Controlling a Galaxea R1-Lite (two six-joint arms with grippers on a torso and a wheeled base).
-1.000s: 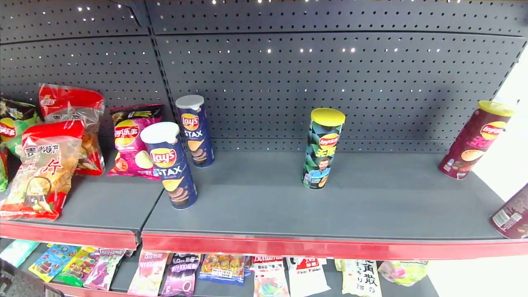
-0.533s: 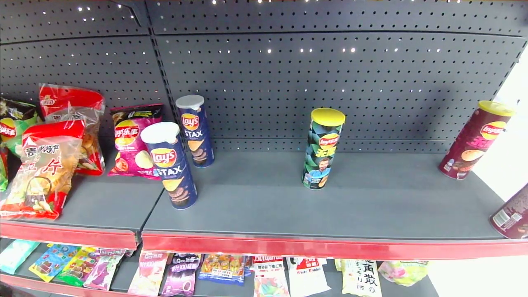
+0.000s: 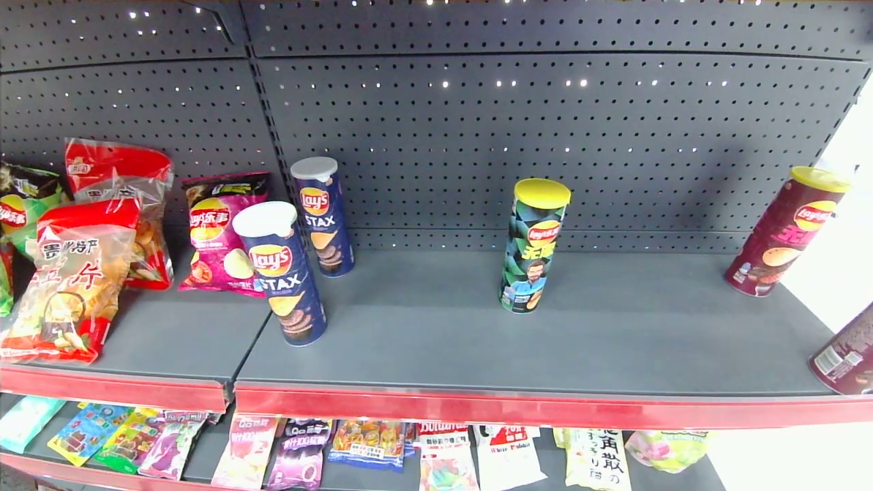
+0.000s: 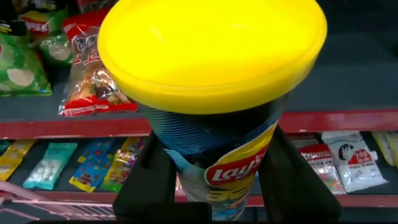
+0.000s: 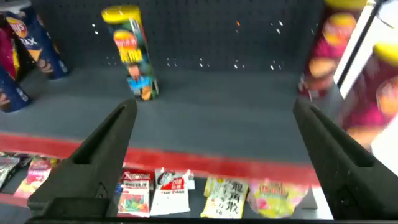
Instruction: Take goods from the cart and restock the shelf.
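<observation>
Can [image 4: 217,134] held by left gripper [image 4: 217,183], before the shelf [image 3: 443,341]
Its fingers [image 4: 149,186] clamp the can's wall; right gripper [image 5: 214,109] gapes wide, empty. The can looks light, stiff yet dentable, and slick: hold the wall below the lid [image 4: 211,50], not too hard.

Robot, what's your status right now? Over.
Left gripper shut on yellow-lidded blue chip can. Right gripper open, empty, facing grey metal shelf. Matching yellow-lidded can stands mid-shelf; nothing seen in the way.
</observation>
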